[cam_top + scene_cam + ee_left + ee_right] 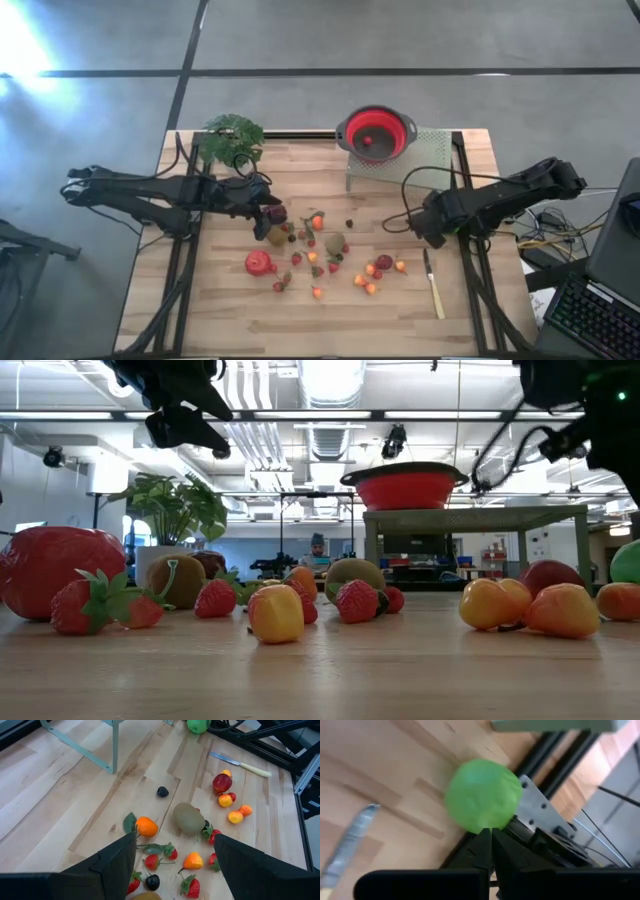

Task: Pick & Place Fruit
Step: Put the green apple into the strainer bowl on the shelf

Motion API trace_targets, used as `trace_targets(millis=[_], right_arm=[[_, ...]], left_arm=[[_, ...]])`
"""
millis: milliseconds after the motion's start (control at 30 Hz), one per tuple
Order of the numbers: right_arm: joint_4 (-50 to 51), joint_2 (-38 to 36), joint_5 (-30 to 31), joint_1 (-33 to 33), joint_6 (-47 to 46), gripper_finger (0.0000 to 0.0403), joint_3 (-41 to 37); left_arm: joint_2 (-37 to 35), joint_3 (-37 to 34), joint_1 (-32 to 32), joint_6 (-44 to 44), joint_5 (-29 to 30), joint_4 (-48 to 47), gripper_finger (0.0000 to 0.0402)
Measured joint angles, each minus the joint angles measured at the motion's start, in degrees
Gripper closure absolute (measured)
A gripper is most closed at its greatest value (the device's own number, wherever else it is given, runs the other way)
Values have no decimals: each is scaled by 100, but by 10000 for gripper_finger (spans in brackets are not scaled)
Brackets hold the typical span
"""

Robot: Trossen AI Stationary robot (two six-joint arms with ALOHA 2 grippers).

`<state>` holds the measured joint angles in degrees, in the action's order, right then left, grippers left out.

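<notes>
Several small toy fruits (320,255) lie scattered on the wooden table, among them a big red one (259,263) and a brown kiwi (188,817). My left gripper (175,840) hangs open above the left part of the scatter, with nothing between its fingers. My right gripper (491,837) is shut and points steeply down at the table's right side. Just beyond its tips a green fruit (482,795) lies on the table next to the black rail. In the high view the right arm hides this fruit. My right gripper has its shut fingertips (485,840) at the near edge of the green fruit, coming from above. I cannot tell whether they touch it. The fruit rests on the table.
A red bowl (376,133) with one red fruit in it stands on a perforated metal stand (425,155) at the far edge. A pale-handled knife (433,285) lies near the right rail. A potted plant (232,138) stands at the far left.
</notes>
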<state>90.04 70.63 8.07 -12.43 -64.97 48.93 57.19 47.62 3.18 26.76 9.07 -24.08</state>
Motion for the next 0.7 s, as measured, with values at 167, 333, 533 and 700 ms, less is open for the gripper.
trace_targets(millis=[167,333,533,700], right_arm=[[0,0,119,2,-312,395,-448],[7,165,214,4,-535,394,-474],[-2,828,213,7,-620,395,-465],[-93,1450,-4,0,-325,395,-446]], left_arm=[[0,0,0,0,-1,2,128],[0,0,1,0,0,1,128],[0,0,0,0,-1,-2,128],[0,-2,1,0,0,1,128]])
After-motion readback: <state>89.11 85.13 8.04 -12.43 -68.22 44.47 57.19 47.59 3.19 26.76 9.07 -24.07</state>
